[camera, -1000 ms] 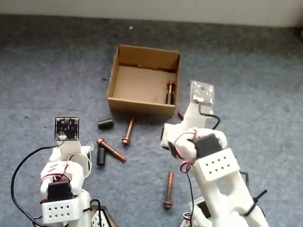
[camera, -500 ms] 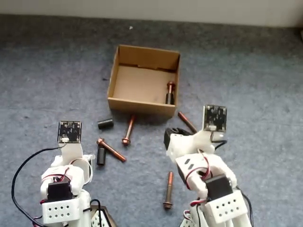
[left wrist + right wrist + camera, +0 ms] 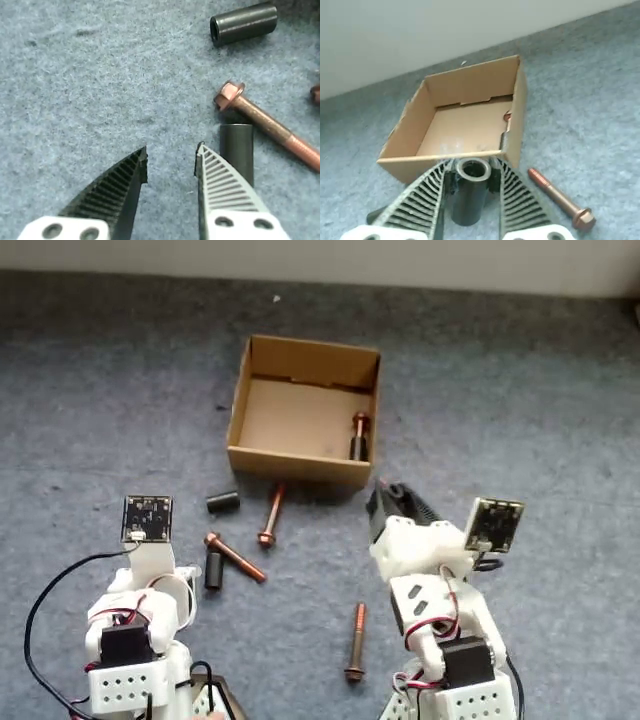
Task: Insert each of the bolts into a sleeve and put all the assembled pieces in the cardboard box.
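The cardboard box [image 3: 240,410] stands open at the back, with one bolt-in-sleeve piece [image 3: 358,436] lying flat along its right wall. My right gripper [image 3: 393,502] hangs in front of the box's right corner, shut on a black sleeve [image 3: 469,196] held upright. A copper bolt [image 3: 560,198] lies just beside it. My left gripper [image 3: 171,157] is open low over the carpet. A second sleeve [image 3: 236,150] lies against the outside of one finger, with a bolt [image 3: 265,122] beside it. A third sleeve [image 3: 222,503] lies in front of the box.
Another bolt [image 3: 270,513] lies in front of the box's front wall, and one more [image 3: 355,642] lies between the two arm bases. The grey carpet to the left and right of the box is open floor.
The right arm moved toward the box front and swung right, carrying the sleeve up with it. The left arm barely shifted.
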